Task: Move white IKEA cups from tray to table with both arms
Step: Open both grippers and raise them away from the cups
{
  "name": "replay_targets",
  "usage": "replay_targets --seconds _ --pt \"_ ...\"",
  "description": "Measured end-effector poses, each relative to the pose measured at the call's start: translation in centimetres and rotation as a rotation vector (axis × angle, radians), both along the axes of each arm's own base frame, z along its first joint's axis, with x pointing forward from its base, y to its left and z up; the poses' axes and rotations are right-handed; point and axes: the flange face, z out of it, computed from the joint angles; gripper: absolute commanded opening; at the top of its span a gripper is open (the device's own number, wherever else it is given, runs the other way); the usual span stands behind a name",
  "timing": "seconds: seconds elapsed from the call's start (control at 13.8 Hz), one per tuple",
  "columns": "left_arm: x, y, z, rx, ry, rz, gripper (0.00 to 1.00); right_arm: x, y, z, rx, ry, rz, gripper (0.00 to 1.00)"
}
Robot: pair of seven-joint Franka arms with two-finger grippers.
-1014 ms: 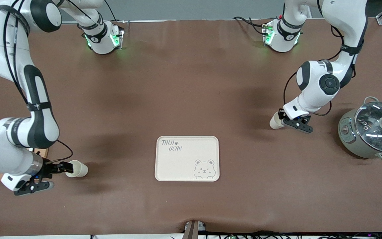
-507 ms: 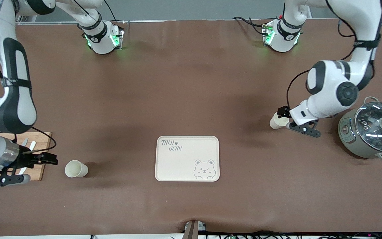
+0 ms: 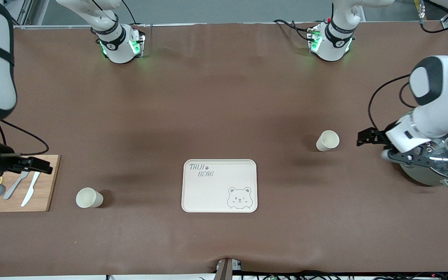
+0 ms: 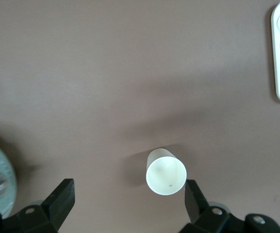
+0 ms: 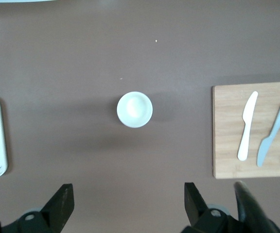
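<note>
Two white IKEA cups stand upright on the brown table. One cup is toward the right arm's end, the other cup toward the left arm's end. My left gripper is open and empty, apart from its cup, beside the pot. In the left wrist view that cup stands just ahead of the open left gripper, close to one finger. My right gripper is open and empty over the wooden board. In the right wrist view its cup stands well ahead of the open right gripper.
A cream bear-printed tray lies between the cups, nearer the front camera. A grey pot with a glass lid stands at the left arm's end. A wooden board with a white knife lies at the right arm's end.
Both grippers have let go of their cups and drawn back toward their own ends of the table. Both cups stay standing where they were.
</note>
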Motion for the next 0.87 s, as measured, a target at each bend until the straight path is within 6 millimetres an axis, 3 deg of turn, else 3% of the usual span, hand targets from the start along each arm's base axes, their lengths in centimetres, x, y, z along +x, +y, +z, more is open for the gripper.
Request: replay_targets --seconds 0.29,0.51,0.72,0.87 --pt "-0.1 -1.1 10.9 -0.01 0.01 0.103 1.0 -3.1 0.4 5.1 -0.006 0.011 -0.009 1.0" --pt "-2.2 -1.1 16.9 0.016 -0.03 0.115 1.0 -5.3 0.6 8.1 -0.01 0.022 -0.009 1.0" --pt "-4.5 -0.6 20.1 0.05 -0.051 0.065 1.0 -7.2 0.6 10.3 -0.013 0.03 -0.035 1.0" --pt "-4.7 -0.2 20.3 0.049 -0.054 0.062 1.0 -8.0 0.6 11.5 -0.015 0.023 -0.047 1.0"
